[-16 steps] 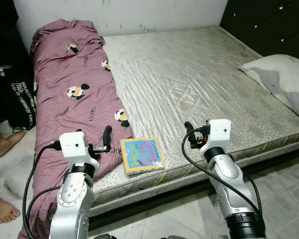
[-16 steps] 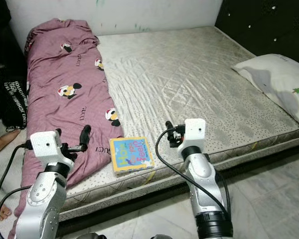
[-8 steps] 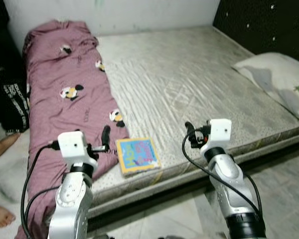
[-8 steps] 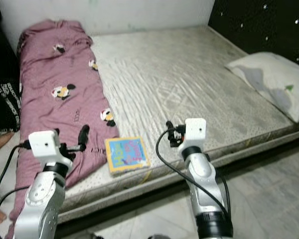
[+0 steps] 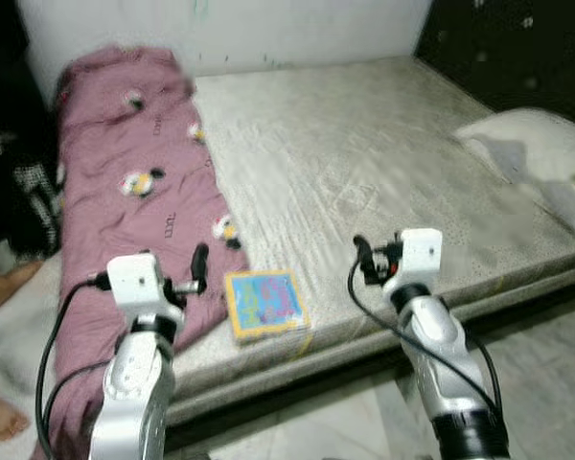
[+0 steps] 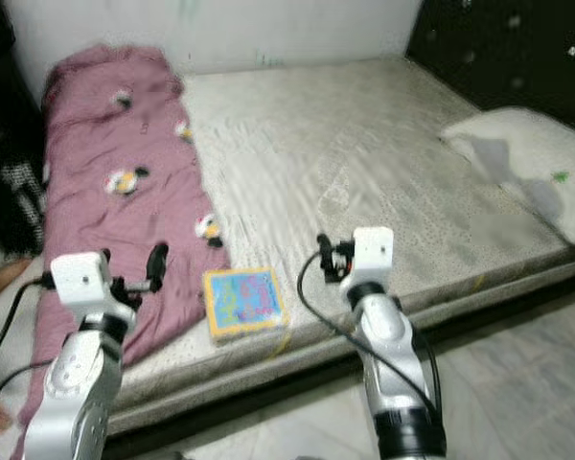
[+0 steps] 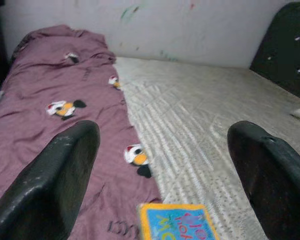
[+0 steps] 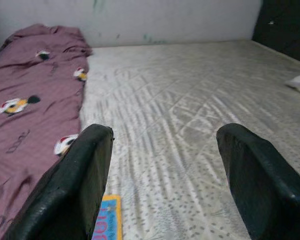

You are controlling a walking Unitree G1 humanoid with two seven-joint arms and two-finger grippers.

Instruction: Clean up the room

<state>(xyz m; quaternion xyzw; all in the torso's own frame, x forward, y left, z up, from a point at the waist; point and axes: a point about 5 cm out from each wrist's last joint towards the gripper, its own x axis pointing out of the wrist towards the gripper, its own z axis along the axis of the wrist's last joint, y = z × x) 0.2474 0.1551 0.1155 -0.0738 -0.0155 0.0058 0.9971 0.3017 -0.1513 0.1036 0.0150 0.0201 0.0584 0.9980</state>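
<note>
A picture book with a yellow border and blue cover lies flat on the grey mattress, near its front edge. A purple blanket with cartoon prints runs along the bed's left side, hanging over the front. My left gripper hovers open just left of the book, over the blanket's edge. My right gripper hovers open to the right of the book, above the mattress. Both are empty. The left wrist view has the book low between the fingers.
A white pillow lies at the bed's right end, below a black studded headboard. A person's bare feet and dark clothing are on the floor to the left. Pale floor tiles run along the bed's front.
The whole picture has shifted and blurred, so the camera moved. Both arms keep the same raised pose with fingers apart; the book and blanket lie where they were.
</note>
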